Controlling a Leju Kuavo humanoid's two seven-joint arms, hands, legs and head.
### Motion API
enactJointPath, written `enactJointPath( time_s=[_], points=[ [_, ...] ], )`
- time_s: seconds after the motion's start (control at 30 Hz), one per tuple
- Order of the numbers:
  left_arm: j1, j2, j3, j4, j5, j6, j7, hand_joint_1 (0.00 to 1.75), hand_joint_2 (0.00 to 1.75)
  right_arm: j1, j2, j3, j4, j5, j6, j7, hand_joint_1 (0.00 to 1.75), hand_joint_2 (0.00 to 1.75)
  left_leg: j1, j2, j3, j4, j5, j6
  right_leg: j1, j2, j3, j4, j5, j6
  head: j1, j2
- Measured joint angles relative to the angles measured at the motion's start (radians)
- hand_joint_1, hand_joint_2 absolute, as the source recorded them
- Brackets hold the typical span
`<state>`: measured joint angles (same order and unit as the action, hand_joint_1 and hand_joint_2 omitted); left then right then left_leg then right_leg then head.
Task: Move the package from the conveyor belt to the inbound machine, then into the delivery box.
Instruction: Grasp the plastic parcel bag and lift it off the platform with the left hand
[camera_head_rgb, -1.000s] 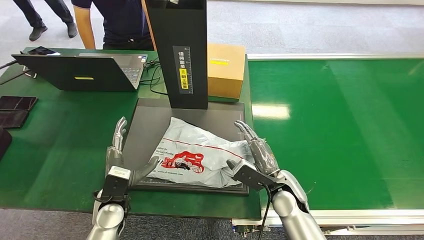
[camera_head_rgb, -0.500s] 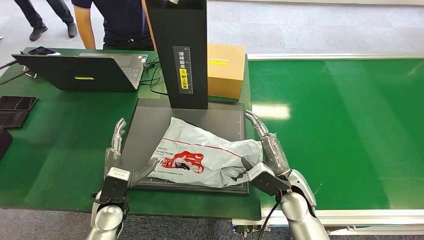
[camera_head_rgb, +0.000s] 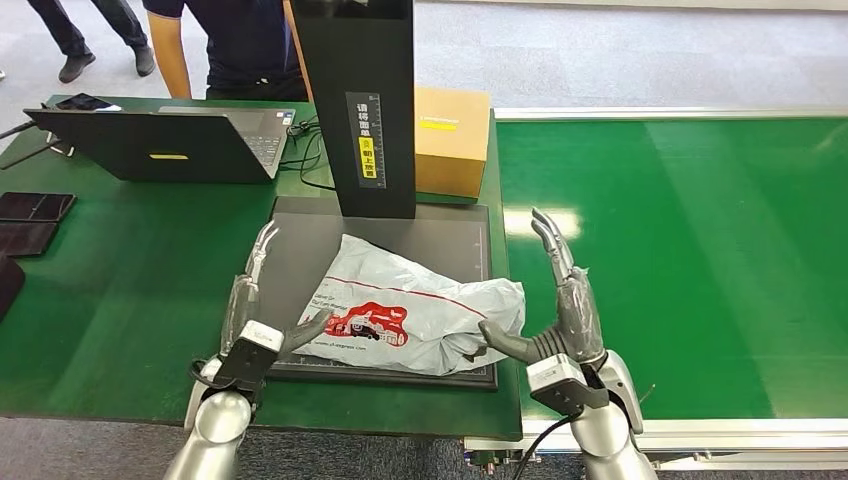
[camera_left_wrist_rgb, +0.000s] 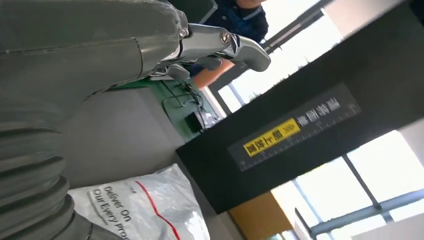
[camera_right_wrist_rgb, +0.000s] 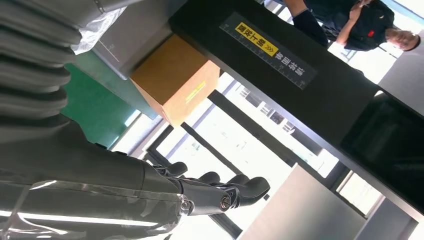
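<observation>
The package (camera_head_rgb: 415, 310), a crumpled grey plastic mailer with red print, lies on the dark flat plate (camera_head_rgb: 310, 240) of the inbound machine, below its black upright post (camera_head_rgb: 362, 110). My left hand (camera_head_rgb: 255, 320) stands open at the package's left side, thumb tip at its edge, fingers stretched out along the plate. On the package's right, my right hand (camera_head_rgb: 555, 315) is open with fingers pointing away and the thumb reaching towards the bag's corner. In the left wrist view the package (camera_left_wrist_rgb: 150, 210) lies beside my left hand (camera_left_wrist_rgb: 90, 60). The right wrist view has my right hand (camera_right_wrist_rgb: 125, 195).
A brown cardboard box (camera_head_rgb: 452, 135) stands behind the post. The green conveyor belt (camera_head_rgb: 690, 250) runs to the right. An open laptop (camera_head_rgb: 165, 140) and dark phones (camera_head_rgb: 30, 215) lie on the green table at left. A person (camera_head_rgb: 240, 45) stands behind the table.
My right hand has let go of the package's right edge and drawn off to the right, fingers raised. My left hand has shifted slightly right, towards the package. The package stays on the plate.
</observation>
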<state>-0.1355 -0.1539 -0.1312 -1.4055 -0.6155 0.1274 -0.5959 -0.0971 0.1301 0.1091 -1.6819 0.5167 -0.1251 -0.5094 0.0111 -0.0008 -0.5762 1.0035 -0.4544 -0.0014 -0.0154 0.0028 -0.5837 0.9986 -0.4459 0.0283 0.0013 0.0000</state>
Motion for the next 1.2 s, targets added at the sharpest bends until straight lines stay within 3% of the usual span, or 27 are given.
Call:
enactJointPath(
  time_s=[0.4,0.7,0.93,1.2],
  points=[
    [-0.117,0.052,-0.113,0.061,-0.129,-0.157,0.071,0.0,1.75,0.016,0.01,-0.01,-0.019,-0.004,0.007,-0.016,0.0,1.75,0.0,0.0,0.0,0.0,0.0,0.0,0.0,0.0,0.0,0.0,0.0,0.0,0.0,0.0],
    [-0.157,0.073,-0.159,0.107,-0.155,-0.219,0.088,0.0,1.75,0.018,0.015,-0.016,-0.02,-0.007,0.01,-0.018,0.0,1.75,0.0,0.0,0.0,0.0,0.0,0.0,0.0,0.0,0.0,0.0,0.0,0.0,0.0,0.0],
    [-0.214,0.106,-0.208,0.188,-0.166,-0.356,0.096,0.0,1.75,0.02,0.015,-0.019,-0.019,-0.034,0.013,-0.029,0.0,1.75,0.0,0.0,0.0,0.0,0.0,0.0,0.0,0.0,0.0,0.0,0.0,0.0,0.0,0.0],
    [-0.241,0.19,-0.248,0.239,-0.119,-0.551,0.077,0.0,1.75,0.012,0.015,-0.023,-0.01,-0.071,0.007,-0.036,0.0,1.75,0.0,0.0,0.0,0.0,0.0,0.0,0.0,0.0,0.0,0.0,0.0,-0.001,0.0,0.0]
  ],
)
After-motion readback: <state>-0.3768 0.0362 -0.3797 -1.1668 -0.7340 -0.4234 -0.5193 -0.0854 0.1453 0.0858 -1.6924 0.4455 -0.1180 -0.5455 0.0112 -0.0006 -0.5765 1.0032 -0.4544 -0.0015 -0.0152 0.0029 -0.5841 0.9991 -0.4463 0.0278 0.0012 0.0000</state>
